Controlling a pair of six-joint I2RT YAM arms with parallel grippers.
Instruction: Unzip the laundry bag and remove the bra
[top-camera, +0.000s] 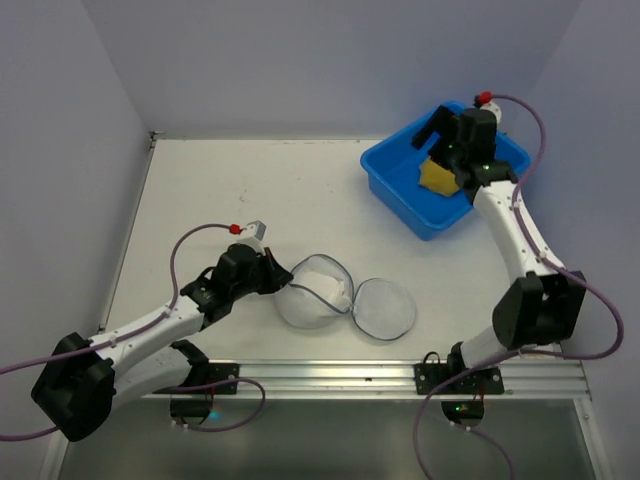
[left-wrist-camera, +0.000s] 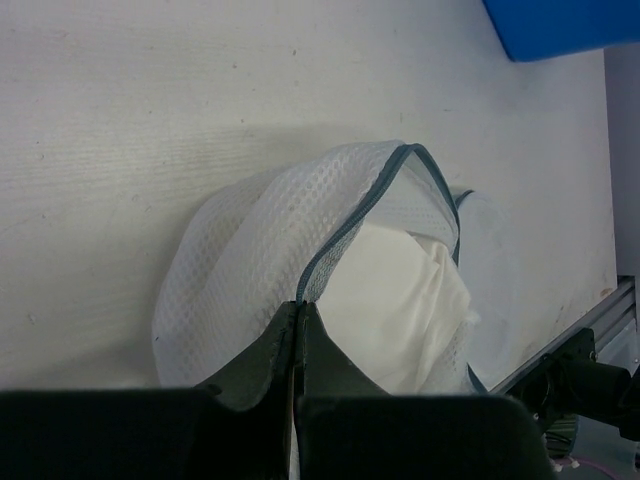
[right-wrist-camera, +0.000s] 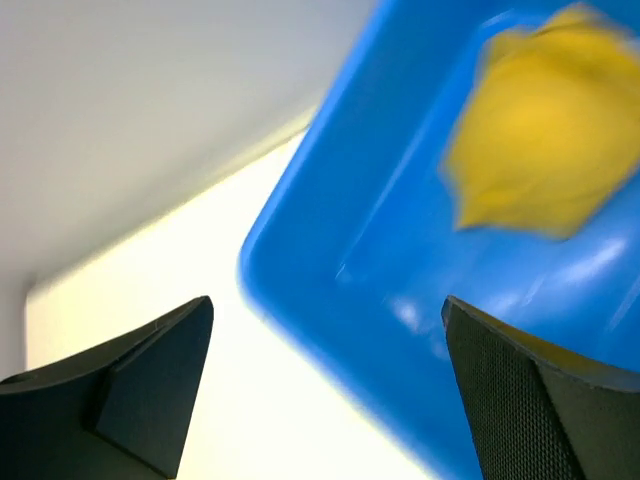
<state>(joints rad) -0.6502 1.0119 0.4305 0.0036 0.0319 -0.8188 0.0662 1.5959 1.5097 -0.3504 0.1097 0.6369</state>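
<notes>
**Laundry bag splayed open, right arm over the tub**

On the white table (top-camera: 250, 190) the right arm stretches far back. The right gripper (right-wrist-camera: 328, 303) is spread wide above the blue tub (top-camera: 397, 200), which holds a yellow garment (top-camera: 437, 178). The left arm lies low, and the left gripper (left-wrist-camera: 297, 325) is pinched on the zipper rim of the laundry bag (top-camera: 320, 300), in the table's near middle.

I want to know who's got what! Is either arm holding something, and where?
The left fingers pinch the round white mesh laundry bag at its dark zipper rim. The right fingers are open, holding nothing.
</notes>
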